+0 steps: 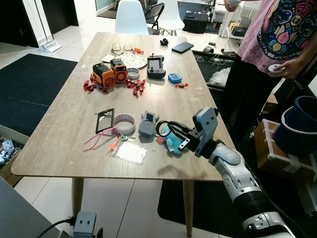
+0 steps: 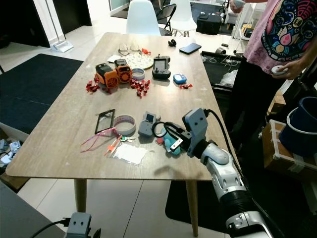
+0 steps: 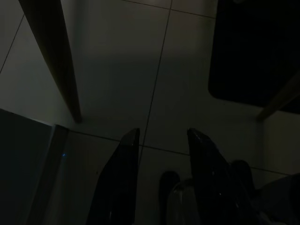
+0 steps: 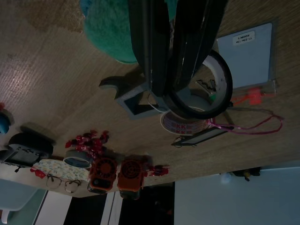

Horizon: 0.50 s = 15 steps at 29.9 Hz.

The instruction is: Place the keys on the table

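Keys (image 1: 172, 143): where do we have them?

At the near right part of the bench (image 1: 69, 114). The right hand (image 1: 169, 128) is clamped on their black loop (image 4: 220, 89), both fingers pressed together on it. The teal fluffy charm hangs below and looks to be touching the wood. We cannot make out the metal blades themselves.

Which way does the bunch run?

Its long axis goes from the loop, which stands on edge toward the middle of the bench, down to the charm at the near edge. The right hand's fingers point across the bench toward our left.

And around it?

Just beside the loop we see a grey gadget (image 1: 147, 124), then a tape roll (image 1: 124, 123), a pink cord (image 1: 96, 139) and a clear labelled bag (image 1: 130, 152). Two orange toys (image 1: 110, 73) with red sweets (image 1: 133, 85) sit further off.

The room?

It has a pale wood top, white floor tiles and a black rug (image 1: 25, 84) on our left. There is a white chair (image 1: 131, 17) at the far end, and a person (image 1: 277, 29) stands to our right. The left hand (image 3: 161, 133) hangs in shadow over the floor with its fingers apart.
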Available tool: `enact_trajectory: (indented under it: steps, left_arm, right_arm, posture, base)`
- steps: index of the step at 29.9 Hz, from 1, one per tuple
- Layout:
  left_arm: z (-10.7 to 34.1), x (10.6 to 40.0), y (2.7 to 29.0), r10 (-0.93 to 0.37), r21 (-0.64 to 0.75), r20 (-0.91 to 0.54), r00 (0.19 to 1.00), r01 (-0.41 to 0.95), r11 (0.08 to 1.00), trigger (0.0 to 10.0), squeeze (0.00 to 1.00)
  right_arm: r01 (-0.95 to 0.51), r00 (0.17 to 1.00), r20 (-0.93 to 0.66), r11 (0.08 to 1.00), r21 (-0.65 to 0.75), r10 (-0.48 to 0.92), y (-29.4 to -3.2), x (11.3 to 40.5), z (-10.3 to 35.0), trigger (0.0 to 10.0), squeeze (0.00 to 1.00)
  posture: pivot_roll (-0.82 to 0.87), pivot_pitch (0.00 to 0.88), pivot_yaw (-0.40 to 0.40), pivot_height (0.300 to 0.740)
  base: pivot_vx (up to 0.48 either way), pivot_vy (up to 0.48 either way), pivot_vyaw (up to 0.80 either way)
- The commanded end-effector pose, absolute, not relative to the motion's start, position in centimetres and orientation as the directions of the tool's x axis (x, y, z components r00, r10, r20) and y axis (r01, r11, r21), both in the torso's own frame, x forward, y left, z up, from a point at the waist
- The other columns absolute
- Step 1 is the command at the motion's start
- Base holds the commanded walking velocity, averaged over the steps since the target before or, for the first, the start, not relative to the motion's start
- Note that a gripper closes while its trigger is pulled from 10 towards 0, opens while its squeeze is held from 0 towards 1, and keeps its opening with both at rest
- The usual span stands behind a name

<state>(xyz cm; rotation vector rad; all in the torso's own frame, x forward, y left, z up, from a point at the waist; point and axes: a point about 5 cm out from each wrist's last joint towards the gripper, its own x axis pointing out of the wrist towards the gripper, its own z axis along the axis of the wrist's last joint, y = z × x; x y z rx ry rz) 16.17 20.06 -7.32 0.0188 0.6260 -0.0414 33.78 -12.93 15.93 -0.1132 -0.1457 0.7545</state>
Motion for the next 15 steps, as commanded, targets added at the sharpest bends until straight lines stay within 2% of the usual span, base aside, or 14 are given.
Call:
enact_trajectory:
  steps: [1, 7, 15]
  left_arm:
    - [-7.6, 15.7, 19.8, -0.037, -0.009, -0.599, 0.8, 0.039, 0.999, 10.0, 0.0]
    - [-7.5, 15.8, 19.8, -0.039, -0.009, -0.595, 0.803, 0.042, 0.999, 10.0, 0.0]
    - [-7.5, 15.9, 19.8, -0.043, -0.01, -0.59, 0.806, 0.046, 0.999, 10.0, 0.0]
  right_arm:
    - [-0.667, 0.73, 0.063, 0.73, -0.146, 0.68, -13.4, 33.6, 15.4, 10.0, 0.0]
    - [-0.651, 0.753, 0.004, 0.746, -0.141, 0.658, -13.9, 33.7, 14.8, 10.0, 0.0]
    - [-0.683, 0.73, -0.084, 0.719, -0.125, 0.678, -13.8, 33.3, 13.5, 10.0, 0.0]
  posture:
    - [0.05, 0.07, -0.065, 0.74]
    - [0.05, 0.069, -0.062, 0.74]
    - [0.05, 0.068, -0.061, 0.74]
  base:
    - [0.0, 0.0, 0.0]
    - [0.0, 0.0, 0.0]
    - [0.0, 0.0, 0.0]
